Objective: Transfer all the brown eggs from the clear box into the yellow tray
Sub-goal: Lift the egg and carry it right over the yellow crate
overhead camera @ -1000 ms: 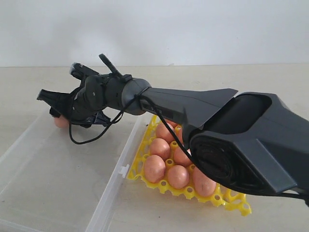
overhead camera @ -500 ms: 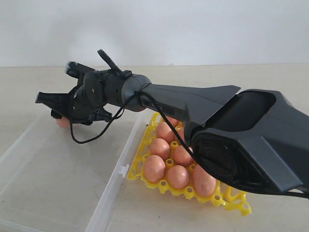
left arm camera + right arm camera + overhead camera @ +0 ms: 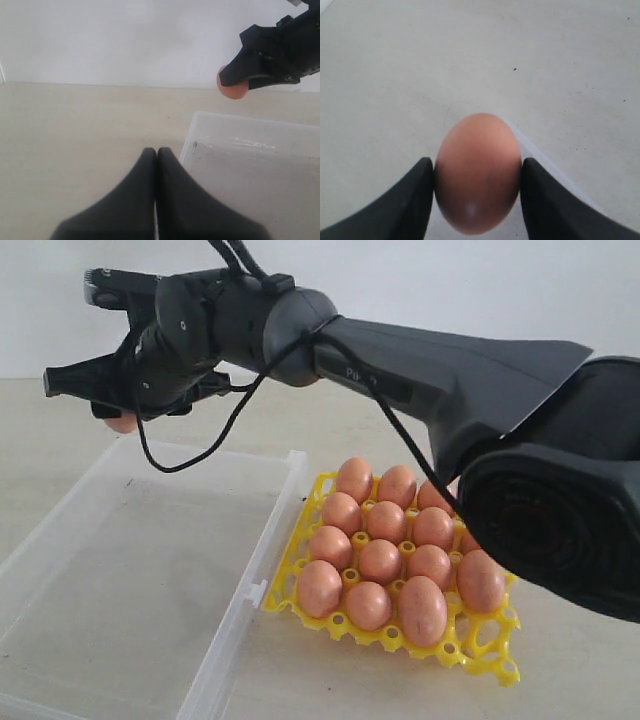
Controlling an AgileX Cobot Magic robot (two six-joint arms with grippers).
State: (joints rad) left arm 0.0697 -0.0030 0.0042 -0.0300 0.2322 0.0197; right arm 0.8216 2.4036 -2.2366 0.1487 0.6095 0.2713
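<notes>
A brown egg (image 3: pixel 477 172) sits squeezed between the two black fingers of my right gripper (image 3: pixel 477 162), which is shut on it. In the exterior view the right gripper (image 3: pixel 108 408) holds this egg (image 3: pixel 122 423) in the air above the far left corner of the clear box (image 3: pixel 283 502). The box floor shows no eggs. The yellow tray (image 3: pixel 492 667) lies right of the box, and several brown eggs (image 3: pixel 380 560) fill its cups. My left gripper (image 3: pixel 156 151) is shut on nothing, beside a corner of the box (image 3: pixel 196 131). The held egg (image 3: pixel 232 89) also shows in the left wrist view.
The box and the tray rest on a beige tabletop (image 3: pixel 420 415) in front of a white wall. A small clip tab (image 3: pixel 258 592) juts from the box's long side toward the tray. The right arm's dark body (image 3: pixel 540 490) spans above the tray.
My right gripper has risen with the egg from the box's far left corner to well above its rim. The tray's eggs have not moved.
</notes>
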